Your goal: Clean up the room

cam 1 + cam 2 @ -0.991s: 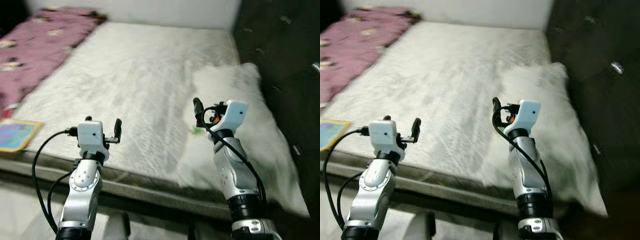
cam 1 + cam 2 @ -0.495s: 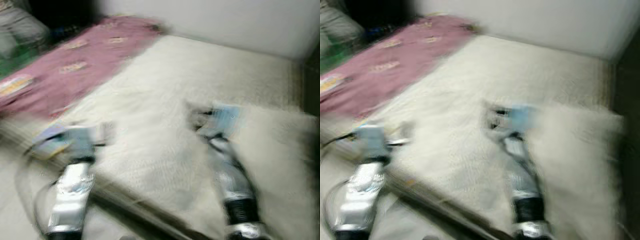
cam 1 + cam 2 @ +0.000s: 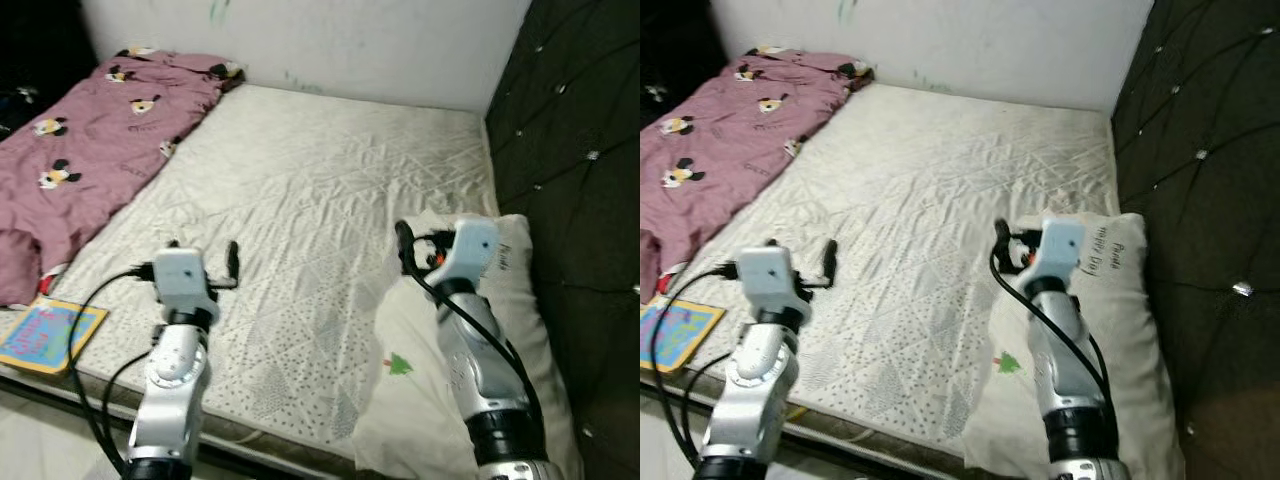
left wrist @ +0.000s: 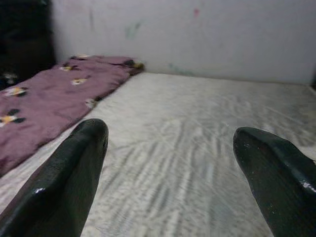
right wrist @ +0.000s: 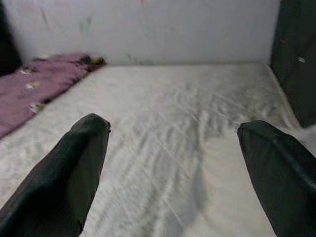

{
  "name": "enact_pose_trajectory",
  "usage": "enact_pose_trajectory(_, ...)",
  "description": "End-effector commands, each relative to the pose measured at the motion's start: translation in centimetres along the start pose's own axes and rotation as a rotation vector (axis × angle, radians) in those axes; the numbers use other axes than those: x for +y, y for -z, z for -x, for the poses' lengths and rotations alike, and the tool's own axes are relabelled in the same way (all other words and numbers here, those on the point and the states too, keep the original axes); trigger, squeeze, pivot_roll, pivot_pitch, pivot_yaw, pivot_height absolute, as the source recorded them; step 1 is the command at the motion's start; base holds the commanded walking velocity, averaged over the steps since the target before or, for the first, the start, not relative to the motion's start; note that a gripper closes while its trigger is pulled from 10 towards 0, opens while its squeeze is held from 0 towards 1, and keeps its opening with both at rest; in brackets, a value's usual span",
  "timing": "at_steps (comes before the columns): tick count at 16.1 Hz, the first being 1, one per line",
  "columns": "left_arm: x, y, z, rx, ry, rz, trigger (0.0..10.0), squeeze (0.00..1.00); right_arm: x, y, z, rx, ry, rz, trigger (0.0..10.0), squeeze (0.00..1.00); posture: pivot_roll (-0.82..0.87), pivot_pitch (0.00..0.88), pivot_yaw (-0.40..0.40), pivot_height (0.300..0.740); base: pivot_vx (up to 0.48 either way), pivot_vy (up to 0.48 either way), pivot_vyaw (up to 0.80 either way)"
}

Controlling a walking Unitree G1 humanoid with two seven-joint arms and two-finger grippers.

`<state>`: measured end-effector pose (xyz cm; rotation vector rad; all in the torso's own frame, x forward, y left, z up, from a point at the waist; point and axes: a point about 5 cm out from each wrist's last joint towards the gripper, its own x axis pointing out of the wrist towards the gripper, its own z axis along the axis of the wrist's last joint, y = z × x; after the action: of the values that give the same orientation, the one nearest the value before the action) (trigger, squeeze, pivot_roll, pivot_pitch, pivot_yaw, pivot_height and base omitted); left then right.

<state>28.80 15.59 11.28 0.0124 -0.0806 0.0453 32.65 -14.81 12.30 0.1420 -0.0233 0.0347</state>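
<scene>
A wide bed with a white quilted mattress [image 3: 320, 180] lies before me. A purple blanket [image 3: 90, 150] with cartoon mouse prints is bunched along its left side. A white pillow [image 3: 405, 410] with a small green tree print lies at the right, by the headboard. A colourful picture book [image 3: 45, 335] rests at the bed's near left corner. My left gripper [image 3: 205, 258] is held up over the near edge of the mattress, open and holding nothing [image 4: 170, 168]. My right gripper [image 3: 415, 245] hovers over the pillow's inner edge, also open and holding nothing [image 5: 173, 168].
A dark tufted headboard [image 3: 570, 150] runs down the right side. A pale wall [image 3: 350, 40] closes off the far end of the bed. A dark area [image 3: 30, 50] lies beyond the blanket at the far left. Pale floor [image 3: 30, 440] shows below the bed's near edge.
The camera swung with heavy blur and has steadied, so the far wall and more of the blanket show. Both arms have risen higher with fingers apart.
</scene>
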Motion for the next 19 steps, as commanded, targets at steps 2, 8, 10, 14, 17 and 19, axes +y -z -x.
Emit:
enact_pose_trajectory(2, 0.2, 0.1, 0.5, 0.010, 0.010, -0.005, 10.0, 0.00, -0.1, -0.8, 0.1, -0.034, -0.003, 0.030, 10.0, 0.00, 0.02, 0.000, -0.009, 0.740, 0.000, 0.000, 0.00)
enact_pose_trajectory(8, -0.1, 0.3, 1.2, 0.033, 0.027, 0.003, 10.0, 0.00, -1.4, -1.3, -0.6, -0.020, 0.087, 0.045, 10.0, 0.00, 0.02, 0.000, -0.008, 0.740, 0.000, 0.000, 0.00)
enact_pose_trajectory(10, 0.1, 0.3, 1.3, 0.045, 0.021, 0.022, 10.0, 0.00, -1.8, -1.0, -0.4, 0.005, 0.119, 0.025, 10.0, 0.00, 0.02, 0.000, -0.009, 0.740, 0.000, 0.000, -0.66)
enact_pose_trajectory(14, -0.4, 0.2, 1.5, 0.044, 0.043, 0.034, 10.0, 0.00, -1.5, -0.7, -0.2, 0.011, 0.111, 0.031, 10.0, 0.00, 0.02, 0.000, -0.013, 0.740, 0.000, 0.216, -0.80)
enact_pose_trajectory(17, -0.5, 0.2, 1.5, 0.050, 0.045, 0.037, 10.0, 0.00, -1.2, -0.9, -0.4, 0.009, 0.105, 0.033, 10.0, 0.00, 0.02, 0.000, -0.015, 0.740, 0.000, 0.290, -0.47)
enact_pose_trajectory(19, -0.5, 0.1, 1.4, 0.049, 0.045, 0.029, 10.0, 0.00, -1.2, -0.9, -0.4, 0.010, 0.103, 0.036, 10.0, 0.00, 0.02, 0.000, -0.016, 0.740, 0.000, 0.141, 0.00)
